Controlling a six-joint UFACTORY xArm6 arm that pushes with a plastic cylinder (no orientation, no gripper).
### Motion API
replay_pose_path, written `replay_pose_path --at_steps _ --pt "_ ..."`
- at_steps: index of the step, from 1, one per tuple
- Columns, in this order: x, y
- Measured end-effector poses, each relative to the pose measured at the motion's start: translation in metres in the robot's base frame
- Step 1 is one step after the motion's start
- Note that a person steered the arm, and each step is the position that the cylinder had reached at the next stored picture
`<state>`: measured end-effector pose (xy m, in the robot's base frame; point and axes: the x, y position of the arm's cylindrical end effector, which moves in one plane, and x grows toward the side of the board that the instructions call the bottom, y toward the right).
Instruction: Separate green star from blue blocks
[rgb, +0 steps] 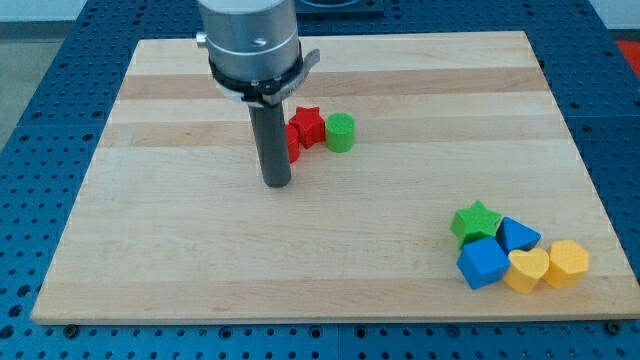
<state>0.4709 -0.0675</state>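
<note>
the green star (475, 221) is seen at lower right, touching the blue blocks (484, 263), well apart from my tip (277, 185) at upper centre; no pincer is fitted.

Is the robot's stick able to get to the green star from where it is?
Probably yes. My tip is far off toward the view's upper left, and only bare wooden board lies between it and the green star block.

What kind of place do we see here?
Probably a robotics lab bench: a pale wooden board lies on a blue perforated table, my tip rests on it, and small coloured plastic blocks like the green star.
</note>
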Motion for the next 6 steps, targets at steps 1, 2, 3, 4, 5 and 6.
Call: replay_pose_path --at_steps 1,2,3,4,5,6 --pt "0.003 0.029" --pt "-0.010 0.094" --pt "-0.003 0.178" --pt "0.026 0.213" --pt "0.043 0.213" --pt "0.050 0.213"
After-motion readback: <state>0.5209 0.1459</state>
